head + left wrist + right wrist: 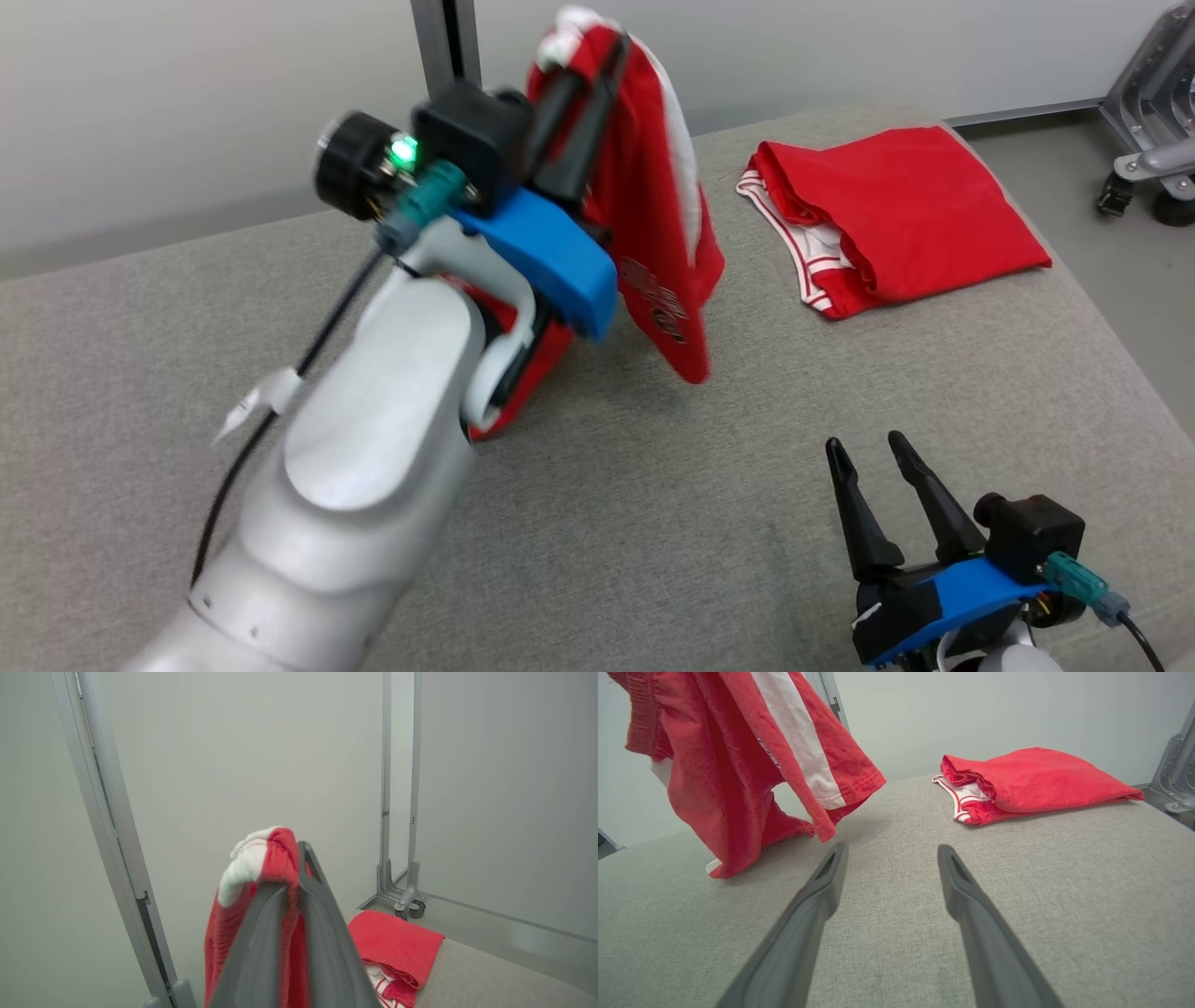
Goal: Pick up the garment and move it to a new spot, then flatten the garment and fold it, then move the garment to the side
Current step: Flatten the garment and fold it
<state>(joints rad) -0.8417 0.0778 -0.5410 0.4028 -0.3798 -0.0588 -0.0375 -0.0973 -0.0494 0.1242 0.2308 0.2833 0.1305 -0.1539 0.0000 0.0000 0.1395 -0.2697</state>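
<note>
My left gripper (597, 70) is clamped on a bunched edge of the red shorts (653, 215) and holds them up above the grey padded table (607, 523). The lowest corner of the cloth touches the surface, or nearly does. The pinch takes only a small bunch near the fingertips, so a quick swing could let the fabric slide out and drop in a heap. The trailing corner may drag on the table's weave and twist the shorts before I lay them down. To the right lies a folded red garment (896, 215), and carrying that way risks draping over it or loosening its fold. Farthest right, my right gripper (864, 441) sits low, its jaws wide and empty, and a hanging leg could snag on it.
</note>
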